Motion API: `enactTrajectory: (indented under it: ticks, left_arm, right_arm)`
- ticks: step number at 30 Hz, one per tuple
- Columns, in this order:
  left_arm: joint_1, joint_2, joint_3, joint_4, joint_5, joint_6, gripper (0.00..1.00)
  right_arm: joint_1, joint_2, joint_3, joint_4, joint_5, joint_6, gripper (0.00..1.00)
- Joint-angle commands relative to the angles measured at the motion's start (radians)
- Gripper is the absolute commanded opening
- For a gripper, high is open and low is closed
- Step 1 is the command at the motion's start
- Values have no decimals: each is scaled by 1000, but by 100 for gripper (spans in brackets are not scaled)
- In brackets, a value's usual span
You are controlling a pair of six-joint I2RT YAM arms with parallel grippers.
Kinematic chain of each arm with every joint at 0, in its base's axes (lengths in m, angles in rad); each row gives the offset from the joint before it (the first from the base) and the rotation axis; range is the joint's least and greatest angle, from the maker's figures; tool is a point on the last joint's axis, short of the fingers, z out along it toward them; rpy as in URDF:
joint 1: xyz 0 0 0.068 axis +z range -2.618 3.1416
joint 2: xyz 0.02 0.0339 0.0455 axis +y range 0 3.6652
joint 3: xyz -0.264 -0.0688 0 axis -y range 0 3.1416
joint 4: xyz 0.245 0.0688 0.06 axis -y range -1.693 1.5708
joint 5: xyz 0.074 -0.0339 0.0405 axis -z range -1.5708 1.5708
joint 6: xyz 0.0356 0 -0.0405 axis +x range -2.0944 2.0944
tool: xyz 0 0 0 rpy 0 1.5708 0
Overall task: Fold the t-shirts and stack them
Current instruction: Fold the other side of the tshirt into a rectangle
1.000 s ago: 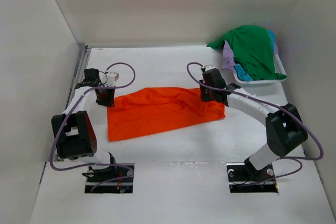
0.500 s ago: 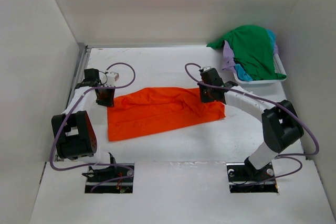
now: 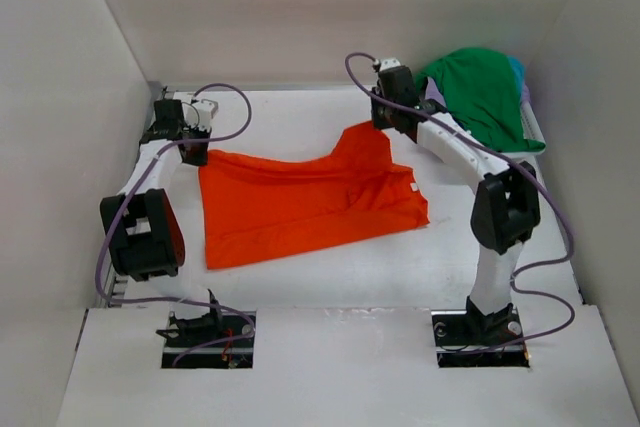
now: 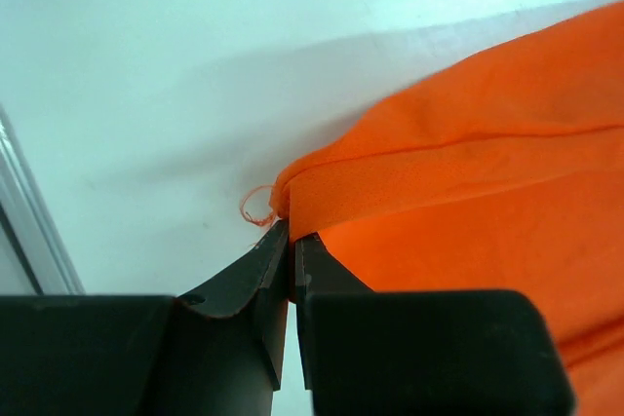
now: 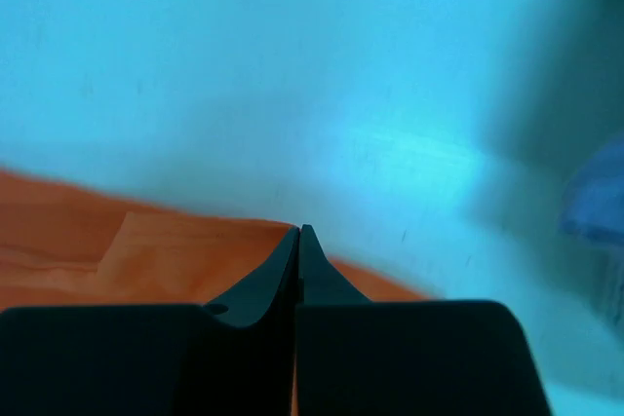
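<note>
Orange t-shirt (image 3: 300, 202) lies spread on the worktop (image 3: 300, 117), long axis left to right. The left gripper (image 3: 193, 154) pinches its far-left corner; the right gripper (image 3: 384, 129) is clamped on the far edge, lifted higher.

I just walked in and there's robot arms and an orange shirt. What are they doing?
The robot is holding the orange t-shirt on the table. The left gripper pinches its far left corner; the right gripper pinches its far edge. It lies spread out, not yet folded. A green t-shirt sits heaped at the far right.
</note>
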Motion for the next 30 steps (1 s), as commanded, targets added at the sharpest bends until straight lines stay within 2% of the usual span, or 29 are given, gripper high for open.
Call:
enactTrajectory:
  ticks: [1,9,14,16,19,21,27,30]
  left_arm:
    - [-16,78,88,127,-43,-18,5]
    - [-14,80,68,249,-106,-4,6]
    - [-19,64,34,235,-95,31,7]
    - [-27,31,-16,232,-95,68,7]
    - [-28,-22,-96,230,-93,117,8]
    - [-28,-72,-182,227,-93,183,8]
    - [-40,-137,-288,201,-101,287,9]
    - [-40,-141,-313,191,-106,312,9]
  right_arm:
    - [-32,109,205,63,68,-117,0]
    - [-54,120,231,236,106,-169,0]
    - [-48,169,272,268,88,-227,0]
    - [-32,152,233,270,77,-251,0]
    - [-22,65,80,320,77,-255,0]
    - [-6,-55,-116,391,72,-249,0]
    - [69,-217,-407,446,40,-237,0]
    - [89,-264,-502,460,57,-197,0]
